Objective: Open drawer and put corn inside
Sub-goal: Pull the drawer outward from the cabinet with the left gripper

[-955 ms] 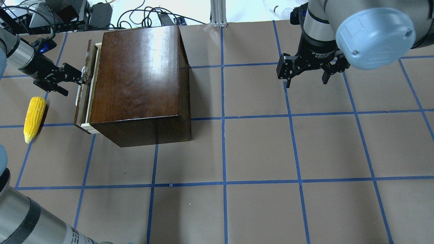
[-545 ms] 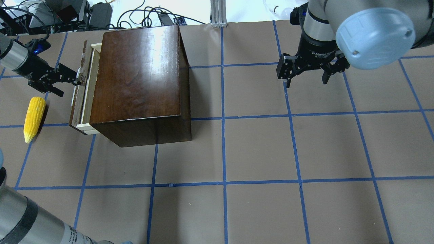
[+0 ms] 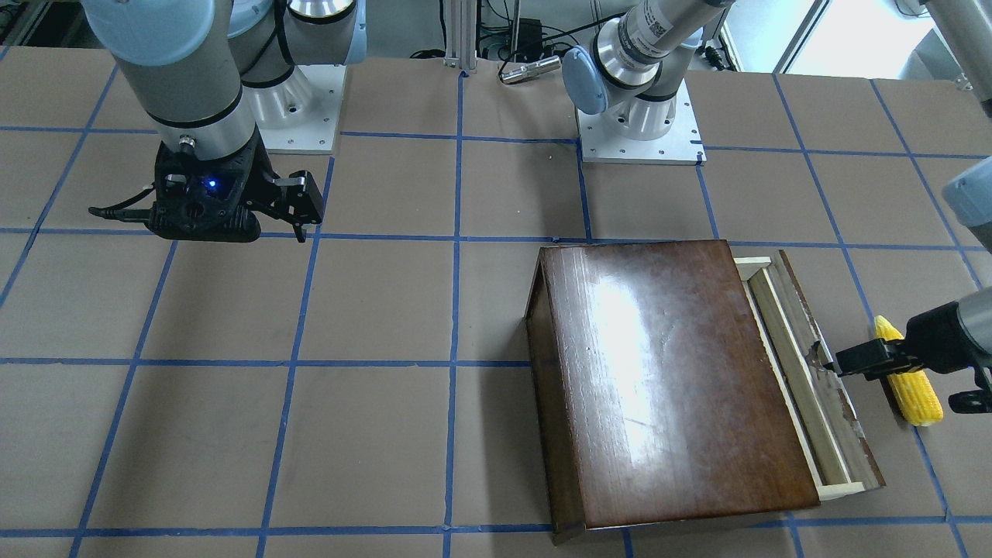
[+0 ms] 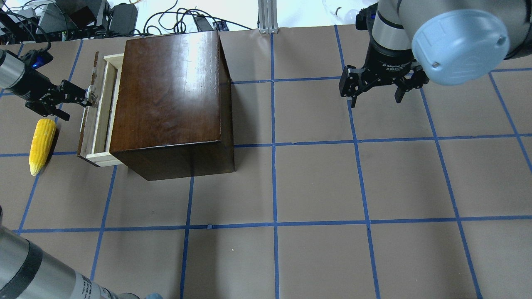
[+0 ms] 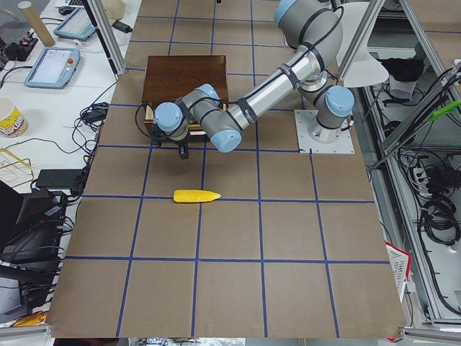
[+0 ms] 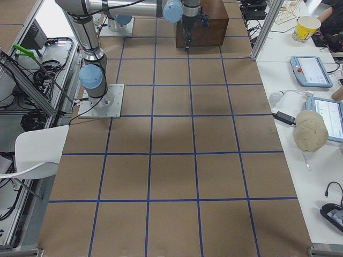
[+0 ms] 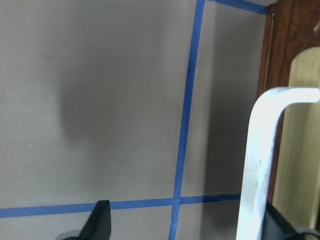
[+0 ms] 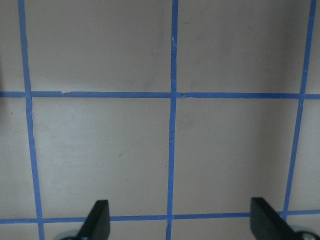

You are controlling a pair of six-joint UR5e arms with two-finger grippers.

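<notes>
The drawer (image 4: 99,120) sticks partly out of the dark-brown cabinet (image 4: 166,91) on its left side, showing pale wood behind the worn brown front panel (image 3: 833,395). My left gripper (image 4: 75,107) is open, with one finger hooked behind the drawer's white handle (image 7: 257,160); the other finger stands clear of it. The yellow corn (image 4: 41,139) lies on the table just left of the drawer and below my left gripper; it also shows in the front-facing view (image 3: 914,391). My right gripper (image 4: 376,99) is open and empty, above the table far to the right.
The table is brown paper with a blue tape grid (image 4: 274,224). Cables and boxes (image 4: 83,16) lie past the far edge behind the cabinet. The right wrist view shows only the bare table (image 8: 170,150).
My left gripper has moved left, and the drawer has slid further out of the cabinet with it. The corn and the right arm have not moved.
</notes>
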